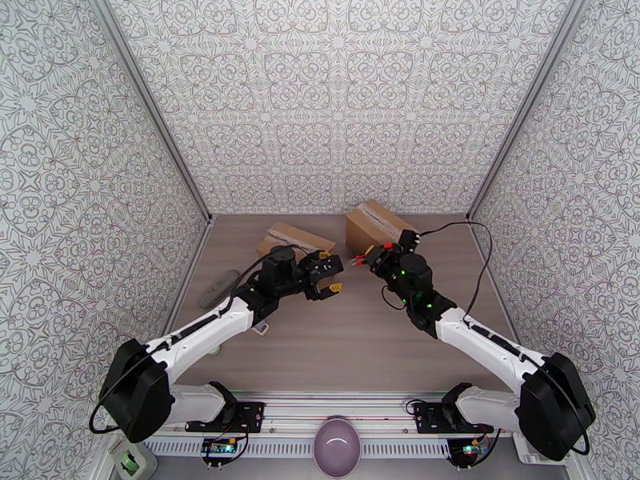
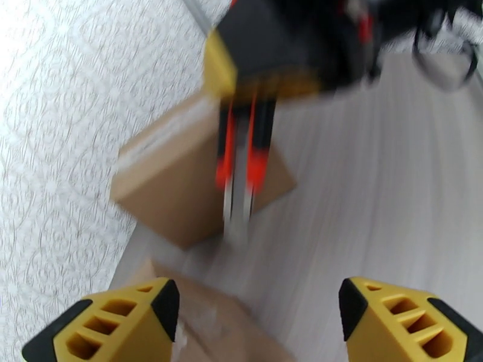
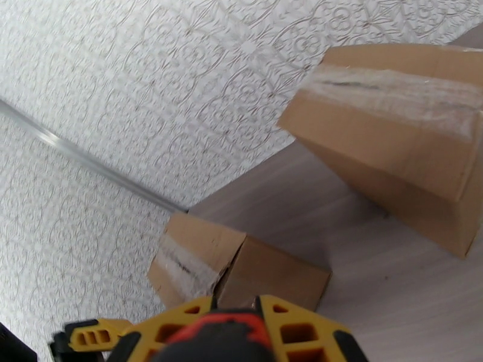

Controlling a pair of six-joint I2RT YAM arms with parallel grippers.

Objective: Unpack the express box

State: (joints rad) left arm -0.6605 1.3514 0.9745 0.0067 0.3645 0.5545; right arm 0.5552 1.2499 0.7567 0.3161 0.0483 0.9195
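While your right end effector (image 1: 386, 251) grips the cutter (image 2: 241, 164) and left end effector (image 2: 256, 303) sits open, closing the left one on the cutter looks next.

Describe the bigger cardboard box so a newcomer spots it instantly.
Follow the table to the back wall. The bigger box sits near it, right of centre. It stands clearly taller than the flatter box to its left.

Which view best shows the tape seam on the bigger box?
Right wrist: the tape seam on the bigger box runs close and sharp. Top external shows it small and far; left wrist shows it as a blurred pale strip.
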